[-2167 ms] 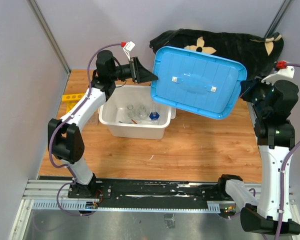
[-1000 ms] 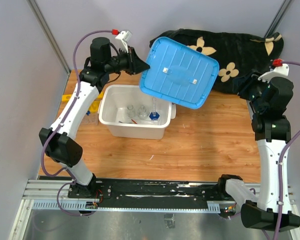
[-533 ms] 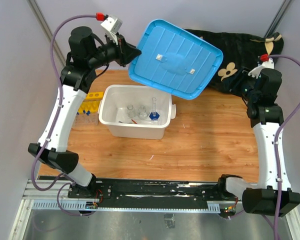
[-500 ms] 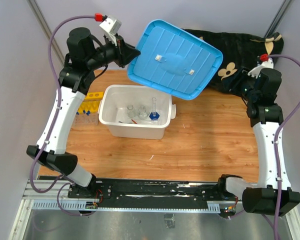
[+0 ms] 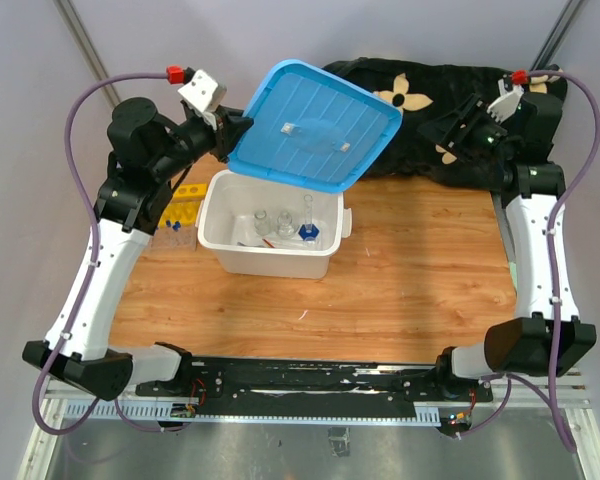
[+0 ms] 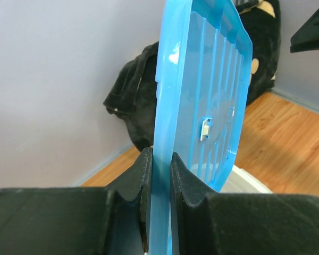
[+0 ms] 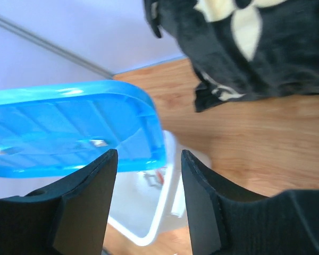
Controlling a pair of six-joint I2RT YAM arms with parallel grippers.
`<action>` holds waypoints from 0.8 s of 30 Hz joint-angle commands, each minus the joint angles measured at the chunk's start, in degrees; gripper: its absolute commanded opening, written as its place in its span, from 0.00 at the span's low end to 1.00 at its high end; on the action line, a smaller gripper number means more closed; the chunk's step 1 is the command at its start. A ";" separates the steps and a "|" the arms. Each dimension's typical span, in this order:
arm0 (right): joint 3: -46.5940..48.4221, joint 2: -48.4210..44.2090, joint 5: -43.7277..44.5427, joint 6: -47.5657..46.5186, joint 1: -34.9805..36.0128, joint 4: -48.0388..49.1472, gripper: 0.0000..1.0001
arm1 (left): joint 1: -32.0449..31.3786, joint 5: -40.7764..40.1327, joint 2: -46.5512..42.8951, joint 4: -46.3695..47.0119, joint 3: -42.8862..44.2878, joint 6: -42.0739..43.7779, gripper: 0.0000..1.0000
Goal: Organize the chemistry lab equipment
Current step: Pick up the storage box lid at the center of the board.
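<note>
The left gripper (image 6: 159,171) is clamped on the edge of the blue lid (image 5: 315,125), holding it tilted above the white tub (image 5: 272,260). The right gripper (image 7: 148,175) hangs with its jaws apart and empty near the black cloth (image 5: 430,100). Small glass flasks (image 5: 271,222) stand inside the tub, and the yellow tube rack (image 5: 185,203) lies just left of it.

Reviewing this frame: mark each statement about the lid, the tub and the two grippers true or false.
1. The left gripper is clamped on the edge of the blue lid. True.
2. The blue lid sits shut on the white tub. False: it is held tilted above the tub, which stands open.
3. The right gripper holds a flask. False: its jaws are open and empty, up by the black cloth.
4. Glass flasks stand inside the white tub. True.
5. The yellow rack is in the tub. False: it sits on the table, on the tub's left-arm side.
</note>
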 commanded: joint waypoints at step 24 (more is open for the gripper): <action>-16.35 17.91 -18.72 94.79 1.55 98.03 0.59 | -0.09 7.40 -13.55 15.91 -13.63 9.46 0.00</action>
